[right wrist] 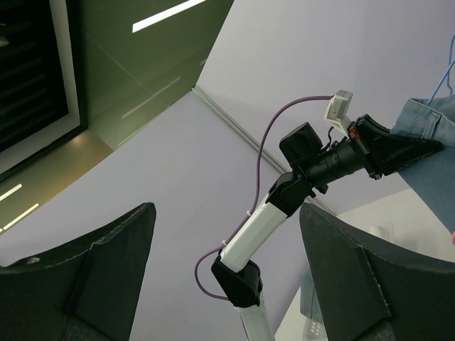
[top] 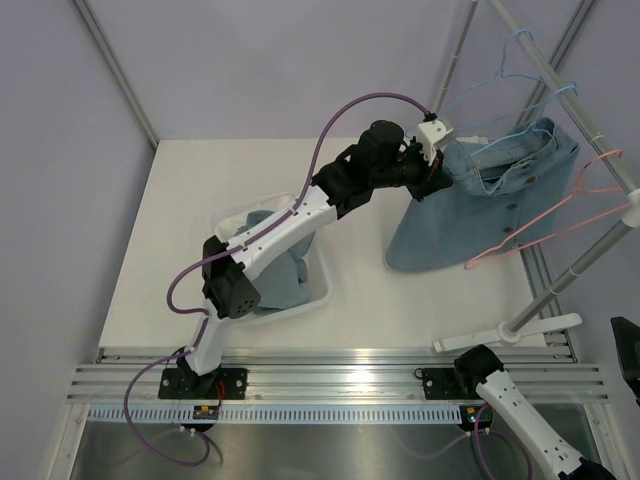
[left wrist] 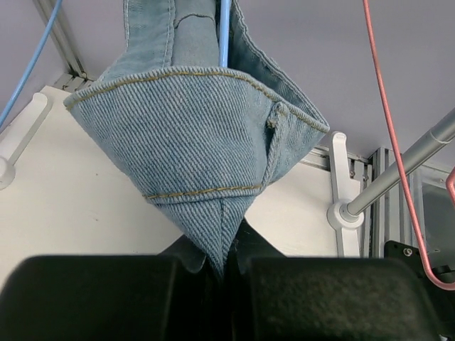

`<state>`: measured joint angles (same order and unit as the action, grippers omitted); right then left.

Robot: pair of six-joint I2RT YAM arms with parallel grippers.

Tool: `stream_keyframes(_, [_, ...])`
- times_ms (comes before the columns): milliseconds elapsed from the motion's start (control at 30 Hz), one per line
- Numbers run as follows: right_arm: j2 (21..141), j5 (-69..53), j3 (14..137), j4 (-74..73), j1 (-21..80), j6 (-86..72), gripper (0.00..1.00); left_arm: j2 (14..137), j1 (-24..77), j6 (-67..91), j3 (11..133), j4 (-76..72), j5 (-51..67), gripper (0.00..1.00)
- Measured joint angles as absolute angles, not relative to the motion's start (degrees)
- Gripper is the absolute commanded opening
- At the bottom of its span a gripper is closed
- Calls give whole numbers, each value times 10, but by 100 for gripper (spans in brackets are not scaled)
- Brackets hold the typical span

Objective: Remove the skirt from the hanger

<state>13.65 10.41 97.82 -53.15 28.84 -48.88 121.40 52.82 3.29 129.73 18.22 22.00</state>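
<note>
Denim was pinched tight in the left pincer [left wrist: 222, 266], the skirt [left wrist: 199, 142] rising straight above its closed jaws and still threaded on the blue hanger [left wrist: 224, 28] up there, so the pulling-off looked barely begun, while the right pincer [right wrist: 227, 270] gaped empty, well away.

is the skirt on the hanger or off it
On. The skirt hangs from the blue hanger, whose wire runs into its waistband; the left gripper pinches its edge.

Skirt [top: 470, 215] on hanger [left wrist: 224, 32] at table's [top: 200, 220] right rear, left gripper [top: 437, 165] at its left edge, second hanger [top: 550, 238] just in front, bin [top: 322, 270] left of centre, probably clothes [top: 285, 280] inside
</note>
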Motion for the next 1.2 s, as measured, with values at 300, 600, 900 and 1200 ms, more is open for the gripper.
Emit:
stream_keyframes(300, [136,104,971,-531,288,-489,90,1210,526,63,1298,183,220,0])
stream_keyframes(600, [136,104,968,-531,288,-489,90,1177,524,120,1298,171,228,0])
stream_keyframes(900, [136,107,964,-532,288,-489,90,1128,520,147,1297,146,246,0])
stream_keyframes(1200, [151,129,944,-541,288,-466,91,1016,512,147,1207,148,251,0])
